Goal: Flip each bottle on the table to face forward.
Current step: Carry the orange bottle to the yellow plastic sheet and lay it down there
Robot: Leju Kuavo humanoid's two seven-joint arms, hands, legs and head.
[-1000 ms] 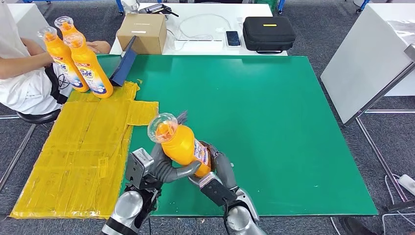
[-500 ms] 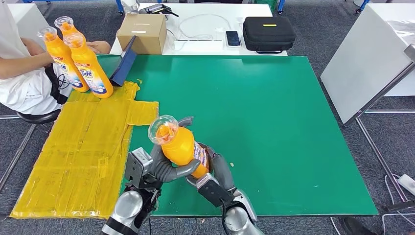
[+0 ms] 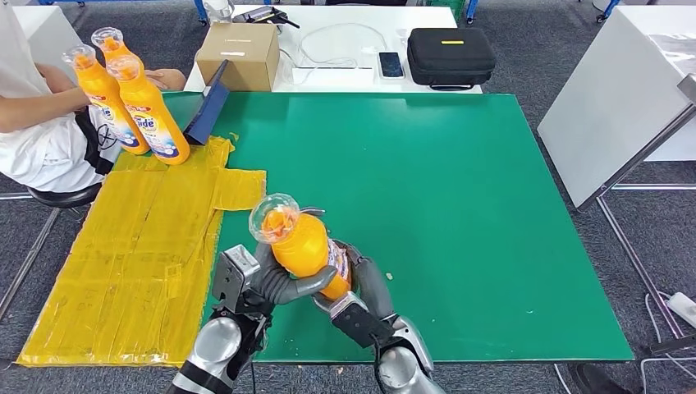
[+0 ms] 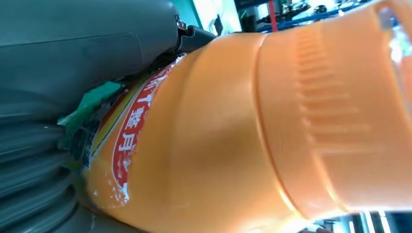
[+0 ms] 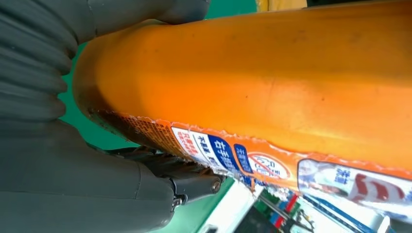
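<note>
The green table [image 3: 460, 213] takes up most of the head view, with a sheet of yellow taped material [image 3: 123, 263] laid over and beside its left edge. Behind it stands a white table [image 3: 345, 49] carrying a black case [image 3: 451, 56], a cardboard box [image 3: 238, 54] and a phone [image 3: 391, 64]. A person [image 3: 33, 115] sits at the far left, forearm reaching toward three upright orange bottles [image 3: 131, 98] grouped at the far left corner, touching one another. Near the front edge of the green table, both robot hands grip one orange bottle [image 3: 305, 249], which is tilted with its clear-capped top leaning up and to the left. The left hand [image 3: 279, 283] wraps its fingers across the front of the upper body; the right hand [image 3: 357, 283] clasps the base from the right and behind. In the left wrist view the bottle [image 4: 233, 131] presses against the grey hand [image 4: 73, 58], a red-edged label showing. In the right wrist view the bottle [image 5: 272, 82] lies against the hand [image 5: 58, 160], with a label strip of blue and white printing along one side.
</note>
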